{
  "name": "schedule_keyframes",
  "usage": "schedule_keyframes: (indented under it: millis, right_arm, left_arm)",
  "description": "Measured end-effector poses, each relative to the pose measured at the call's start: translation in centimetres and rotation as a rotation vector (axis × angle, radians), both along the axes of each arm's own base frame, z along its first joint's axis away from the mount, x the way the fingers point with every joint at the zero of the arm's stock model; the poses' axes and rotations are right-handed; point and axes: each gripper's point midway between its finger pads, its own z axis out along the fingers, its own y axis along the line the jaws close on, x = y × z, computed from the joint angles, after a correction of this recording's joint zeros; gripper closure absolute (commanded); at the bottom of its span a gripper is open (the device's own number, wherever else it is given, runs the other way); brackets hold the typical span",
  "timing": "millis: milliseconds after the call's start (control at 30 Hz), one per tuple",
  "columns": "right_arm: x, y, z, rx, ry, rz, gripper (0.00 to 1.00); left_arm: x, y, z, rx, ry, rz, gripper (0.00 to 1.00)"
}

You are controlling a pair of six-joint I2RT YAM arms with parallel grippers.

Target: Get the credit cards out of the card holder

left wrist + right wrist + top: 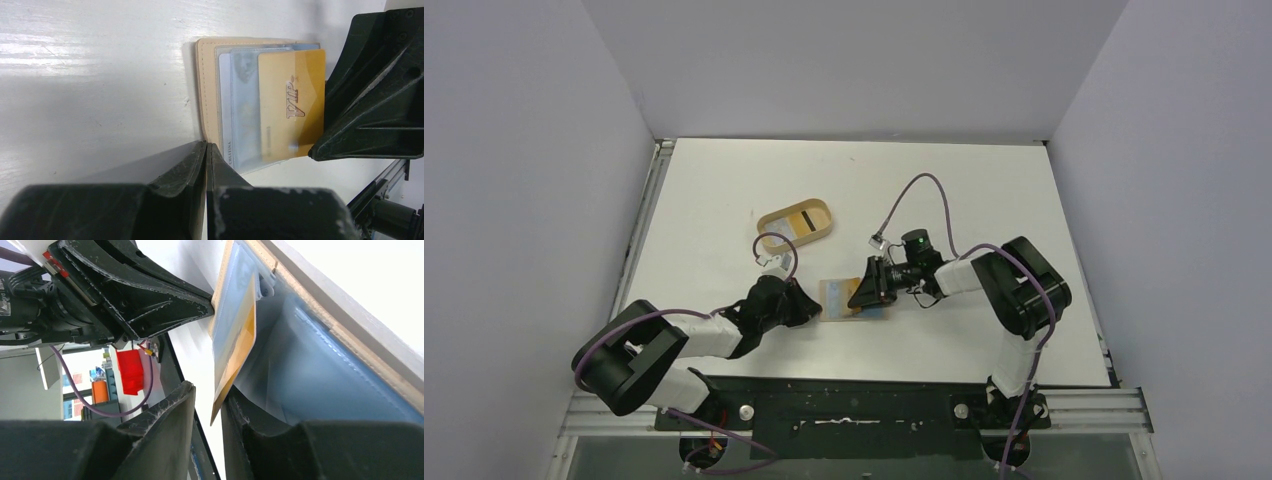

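The tan card holder [836,298] lies open on the white table between the two arms. In the left wrist view its tan edge [207,85] frames clear sleeves with light blue credit cards [245,110] and a gold VIP card [290,100] on top. My left gripper [206,147] is shut on the holder's near edge, a thin tan sliver between its jaws. My right gripper [209,392] is open. The gold card's corner [235,355] sticks out between its fingers, resting against the right finger with a gap to the left one.
An oval tan tray [796,240] with a yellow inside stands behind the holder, to the left. White walls close in three sides. A metal rail [1084,405] runs along the near edge. A red box [131,371] sits beyond the table.
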Motion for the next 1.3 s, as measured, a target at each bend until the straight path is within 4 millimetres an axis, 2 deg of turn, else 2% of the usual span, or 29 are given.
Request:
schedule_keyframes:
  millis: [233, 333, 467, 700, 867, 1033, 1167, 1300]
  right_arm:
    - [-0.4, -0.7, -0.8, -0.015, 0.016, -0.007, 0.78]
    - [-0.8, -1.1, -1.3, -0.024, 0.030, -0.010, 0.93]
    - [-1.2, -1.8, -1.9, -0.041, 0.053, -0.022, 1.00]
    - [-1.2, -2.8, -2.2, -0.062, 0.066, -0.053, 1.00]
    - [-0.9, -4.1, -1.4, -0.112, 0.034, -0.081, 1.00]
    - [0.1, -4.8, 0.8, -0.166, -0.045, -0.098, 1.00]
    - [2.2, -4.9, 3.8, -0.192, -0.133, -0.101, 1.00]
    - [5.1, -4.1, 7.5, -0.191, -0.231, -0.097, 1.00]
  left_arm:
    - [0.0, 0.0, 0.0, 0.000, 0.000, 0.000, 1.00]
    - [0.0, 0.0, 0.0, -0.001, 0.001, 0.000, 1.00]
    - [0.0, 0.0, 0.0, -0.002, 0.002, -0.001, 1.00]
    - [0.1, 0.0, 0.0, -0.004, 0.001, -0.002, 1.00]
    - [0.1, 0.0, 0.0, -0.006, 0.003, -0.001, 1.00]
    - [0.1, 0.2, 0.0, -0.005, 0.002, 0.003, 1.00]
    - [-0.1, 0.7, 0.0, 0.000, -0.001, 0.016, 1.00]
    - [-0.3, 1.4, -0.1, 0.004, -0.004, 0.040, 1.00]
